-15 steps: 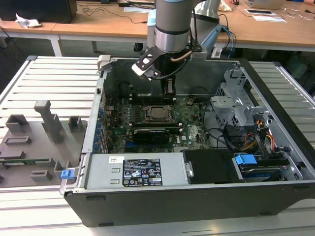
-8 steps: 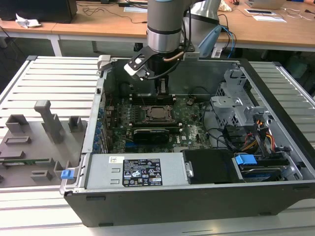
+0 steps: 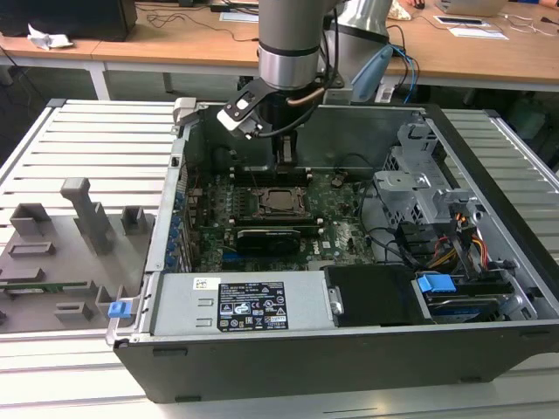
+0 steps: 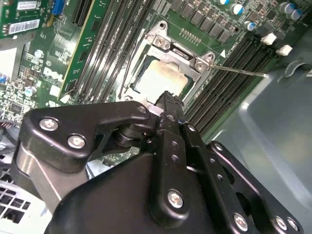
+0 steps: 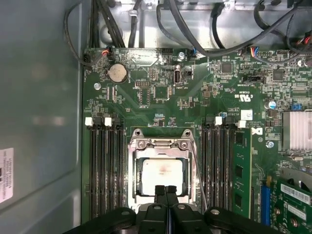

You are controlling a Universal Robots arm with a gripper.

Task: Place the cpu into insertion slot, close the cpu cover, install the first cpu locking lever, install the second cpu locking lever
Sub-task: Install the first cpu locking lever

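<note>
Setting: workshop with wooden desks (image 3: 175, 44) at the back and a slatted metal table (image 3: 87, 148) in front.
Computer case (image 3: 288, 367): lies open on the table, its inside facing up; a grey fixture tray (image 3: 52, 262) sits beside it, on the exterior view's left.
Arm (image 3: 293, 35): reaches straight down into the case, over the middle of the board.
Circuit board (image 5: 161, 97): green and flat on the case floor, with a narrow green card (image 3: 275, 237) standing on edge near the socket.
Gripper (image 5: 165, 191): fingers pressed together with no gap and nothing between them — the tips sit over the socket's edge opposite the cover's hinge bracket; whether they touch it cannot be told.
Memory slots (image 5: 105, 165): narrow black rows on both sides of the socket.
Cpu cover (image 5: 161, 144): folded down flat, its window framing the chip.
Insertion slot (image 5: 138, 170): a dark band just inside the window.
Cpu (image 5: 163, 173): seated in the slot, dull metal top up, under the cover frame.
Lever (image 4: 241, 72): thin metal rod — it angles off the socket's corner across the memory slots.
</note>
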